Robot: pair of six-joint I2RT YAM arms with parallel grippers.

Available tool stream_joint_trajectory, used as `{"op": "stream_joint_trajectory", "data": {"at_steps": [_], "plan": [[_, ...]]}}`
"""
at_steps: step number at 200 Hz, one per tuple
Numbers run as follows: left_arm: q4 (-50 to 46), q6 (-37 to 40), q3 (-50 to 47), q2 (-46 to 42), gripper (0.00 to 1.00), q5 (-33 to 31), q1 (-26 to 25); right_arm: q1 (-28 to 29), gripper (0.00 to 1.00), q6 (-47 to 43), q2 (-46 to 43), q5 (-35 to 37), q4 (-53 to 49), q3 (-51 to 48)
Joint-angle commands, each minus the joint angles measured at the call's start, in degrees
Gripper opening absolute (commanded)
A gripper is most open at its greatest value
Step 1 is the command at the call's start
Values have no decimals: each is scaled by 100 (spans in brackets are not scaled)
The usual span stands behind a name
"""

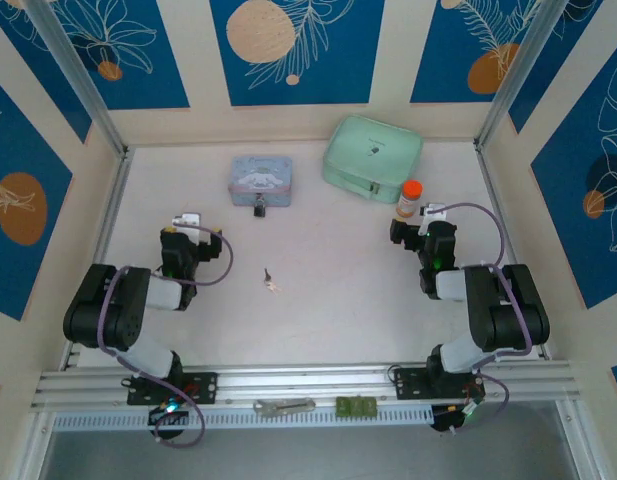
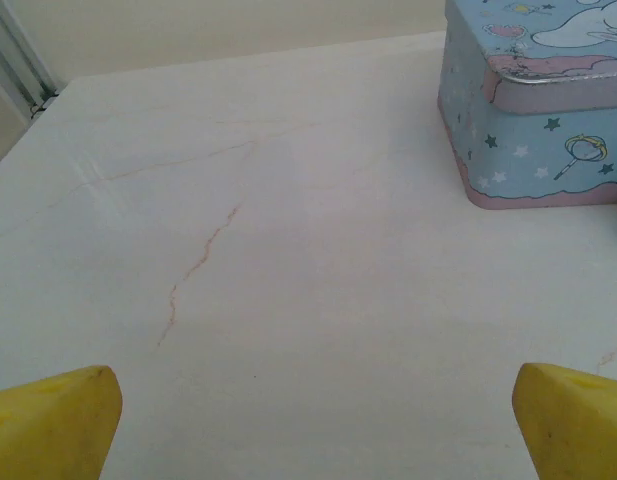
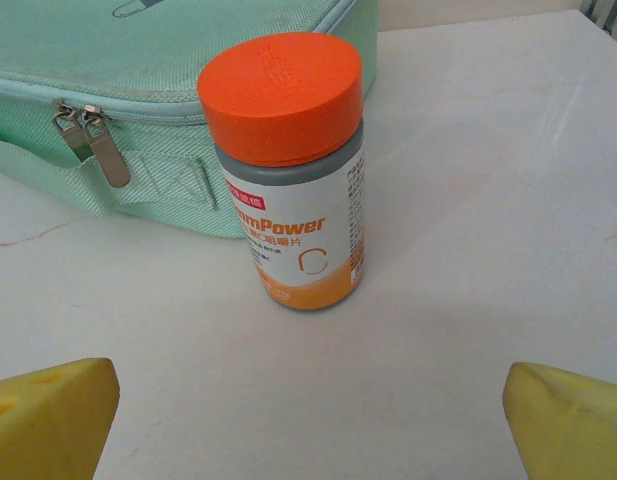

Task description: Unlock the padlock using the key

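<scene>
Top external view, stock by size: white table (image 1: 328,300), bearing all items; mint green zip case (image 1: 373,157), right of the pale blue tin (image 1: 260,180) and apart from it; left gripper (image 2: 308,420), near-left of the tin, jaws spread wide, nothing held; right gripper (image 3: 308,420), well right of the tin, jaws equally wide, nothing held; orange-capped bottle (image 3: 293,170), upright, well right of the tin; padlock (image 1: 259,209), against the tin's near face; key (image 1: 269,279), loose on the table, well nearer than the tin.
</scene>
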Motion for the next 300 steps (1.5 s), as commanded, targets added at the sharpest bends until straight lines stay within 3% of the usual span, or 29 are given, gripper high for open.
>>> {"op": "stream_joint_trajectory", "data": {"at_steps": [1,179,194,212,228,245,268,300], "plan": [[22,54,82,-71,100,110,77,24,99,-15,-3,-95,173,9],[50,65,74,-95,100,-34,76,170,99,-136,-161,86,23,23],[-517,143,171,-573,100,-494,-117,272,99,-233,-329,196,199,-126],[-1719,253,548,-1335,100,-877,-321,582,99,-520,-860,479,-312,-53],[-2347,-180,784,-1908,100,-1132,-380,952,99,-785,-1270,827,-895,182],[-2941,-1120,894,-2423,100,-1180,-380,1342,99,-746,-1629,971,-1799,579],[-3646,-2170,814,-2973,100,-389,-421,1967,97,-356,-1910,962,-3137,1163],[-4353,-3584,331,-3614,99,310,-557,2903,89,533,-1716,76,-4354,1805]]}}
